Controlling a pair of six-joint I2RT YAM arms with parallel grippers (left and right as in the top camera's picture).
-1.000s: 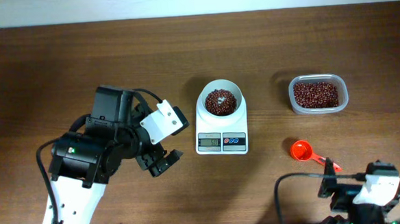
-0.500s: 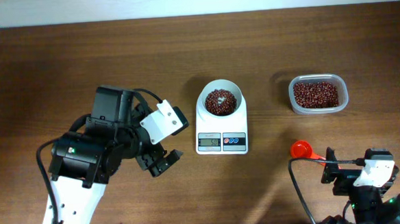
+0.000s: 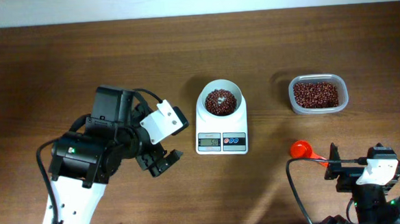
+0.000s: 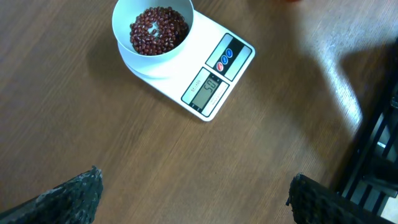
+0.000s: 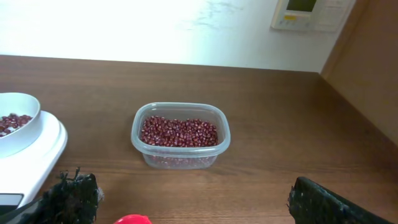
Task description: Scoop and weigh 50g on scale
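- Overhead view: the scale (image 3: 220,124) stands mid-bench (image 3: 80,56), with the beans (image 3: 221,102) heaped in its bowl (image 3: 221,87).
- Its long axis runs far-to-near, display facing the arms.
- Left tool (image 4: 193,193) and right tool (image 5: 199,199) gape, released and empty.
- I would hold both clear of the scale so the reading settles.

1 scale (image 3: 221,144), 1 bowl (image 3: 220,84), 1 tub (image 3: 318,111), 1 red scoop (image 3: 301,149), 2 claws: l claw (image 4: 194,180), r claw (image 5: 189,184)
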